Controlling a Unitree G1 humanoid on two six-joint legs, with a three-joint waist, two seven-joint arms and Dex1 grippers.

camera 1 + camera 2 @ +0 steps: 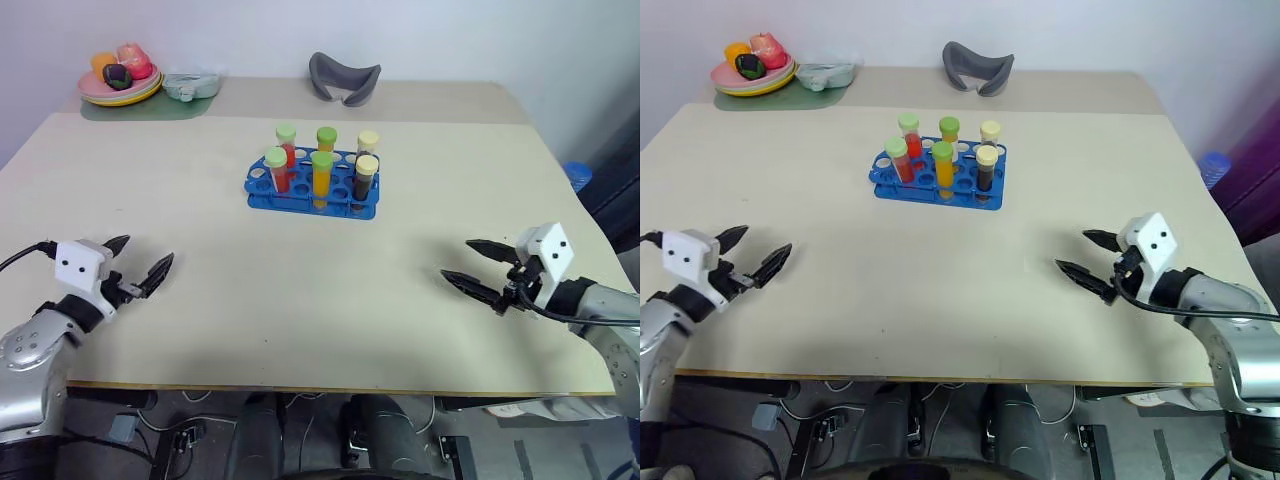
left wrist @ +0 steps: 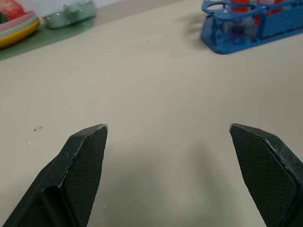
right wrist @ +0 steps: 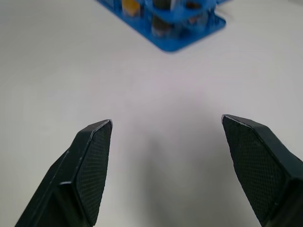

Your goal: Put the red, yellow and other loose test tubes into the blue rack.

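The left gripper [image 1: 141, 262] hung over the near left part of the table [image 1: 300, 320] with its fingers spread wide and nothing between them, and the right gripper [image 1: 468, 265] hung over the near right part, likewise spread and empty. From both, the blue rack [image 1: 312, 195] lay ahead toward the table's middle, well apart from either, its long side running across the view; neither arm looked clearly nearer. Six capped tubes [image 1: 321, 172] stood upright in it, and no loose tube lay on the beige top, so the job seemed done. At the far edge sat a plate of fruit [image 1: 120, 78], a pale green dish [image 1: 190, 86] and a grey curved piece [image 1: 343, 78], against a plain wall
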